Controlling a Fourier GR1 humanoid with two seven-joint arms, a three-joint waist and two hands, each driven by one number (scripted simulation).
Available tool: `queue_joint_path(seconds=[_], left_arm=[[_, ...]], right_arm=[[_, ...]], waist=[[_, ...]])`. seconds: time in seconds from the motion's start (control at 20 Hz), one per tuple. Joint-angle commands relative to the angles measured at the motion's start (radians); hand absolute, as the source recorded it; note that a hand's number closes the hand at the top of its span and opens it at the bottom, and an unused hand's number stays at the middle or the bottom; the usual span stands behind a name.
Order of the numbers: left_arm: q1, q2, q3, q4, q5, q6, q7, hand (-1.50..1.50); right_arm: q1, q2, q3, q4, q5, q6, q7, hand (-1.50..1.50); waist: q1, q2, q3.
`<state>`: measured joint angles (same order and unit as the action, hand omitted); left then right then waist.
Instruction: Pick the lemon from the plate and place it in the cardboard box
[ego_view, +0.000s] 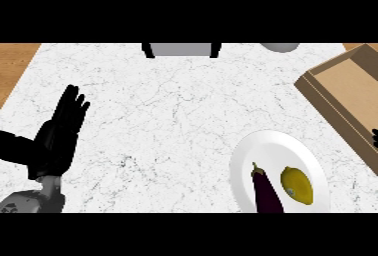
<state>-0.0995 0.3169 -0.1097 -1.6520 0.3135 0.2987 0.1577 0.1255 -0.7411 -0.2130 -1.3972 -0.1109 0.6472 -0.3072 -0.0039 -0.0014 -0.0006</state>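
White marbled surface (170, 115) across most of the head view; brown wood strip (15, 60) along its far left.

Left robot hand (63, 125) at left, over the surface, open, straight and close together, pointing away, holding nothing. Grey forearm below it cut off at the lower edge.

Right robot hand (375, 137): only a dark sliver at the right edge, over the cardboard box. Too little showing to tell its state or whether it touches anything.

Lemon (297, 185) lying on the white plate (269, 145), lower right part, long axis roughly away from the viewer. Small greyish mark on its skin, hard to make out.

Dark purple eggplant (267, 192) just beside the lemon on its left, same plate, stem end pointing away; lower end cut off at the view's lower edge. Plate's near rim also cut off there.

Cardboard box (347, 85) at upper right, open top, set at an angle, near the plate but apart from it; right part out of view, inside only partly seen.

Far edge: grey object with two black uprights (181, 49), top cut off, not identifiable. Pale rounded thing (280, 47) further right, mostly cut off.
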Motion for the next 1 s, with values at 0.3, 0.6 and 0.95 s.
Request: queue_joint_path(seconds=[0.3, 0.6, 0.95], left_arm=[[0.006, -0.059, 0.037, -0.01, -0.05, -0.034, 0.015, 0.0], [0.019, -0.089, 0.048, -0.043, -0.094, -0.052, 0.036, 0.0], [0.033, -0.11, 0.099, -0.028, -0.095, -0.122, 0.039, 0.0]], right_arm=[[-0.018, 0.169, 0.035, -0.142, 0.047, -0.017, 0.214, -1.5], [0.046, 0.23, -0.003, -0.131, 0.172, -0.027, 0.113, -1.5], [-0.047, 0.26, -0.038, -0.06, 0.198, 0.027, 0.141, -1.5]], waist=[[0.002, 0.001, 0.0], [0.001, 0.0, 0.001], [0.004, 0.001, 0.001]])
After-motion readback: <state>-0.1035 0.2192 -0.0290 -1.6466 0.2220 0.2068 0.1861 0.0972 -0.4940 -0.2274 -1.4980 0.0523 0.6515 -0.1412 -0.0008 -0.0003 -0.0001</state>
